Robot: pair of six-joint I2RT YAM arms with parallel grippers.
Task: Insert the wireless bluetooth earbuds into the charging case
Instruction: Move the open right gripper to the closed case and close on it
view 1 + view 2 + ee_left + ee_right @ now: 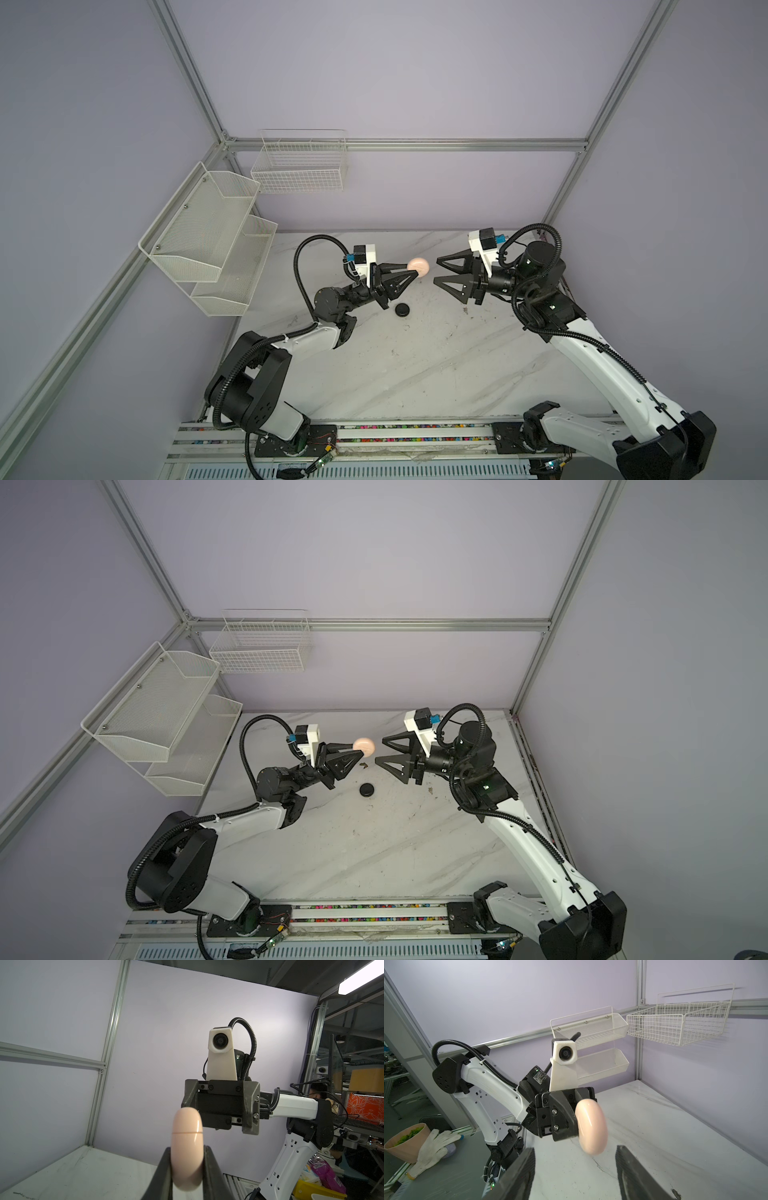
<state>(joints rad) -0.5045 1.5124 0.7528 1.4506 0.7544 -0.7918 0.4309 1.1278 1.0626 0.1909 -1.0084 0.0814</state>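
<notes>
While left end effector (187,1149) pinches the glossy pink charging case (187,1126), right end effector (436,271) gapes.

A robotics lab cell: aluminium framing (407,144) and lilac panels (415,62) enclose a marble-look tabletop (415,374); a cluttered bench (456,1172) lies beyond.

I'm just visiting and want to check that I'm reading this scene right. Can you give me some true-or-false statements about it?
The left gripper is shut on the pink case. True.
The right gripper also grips the pink case. False: its jaws stand open, apart from the case.
The black case lies on the table. True.
The pink case is open. False: it is closed, showing only a seam.
</notes>
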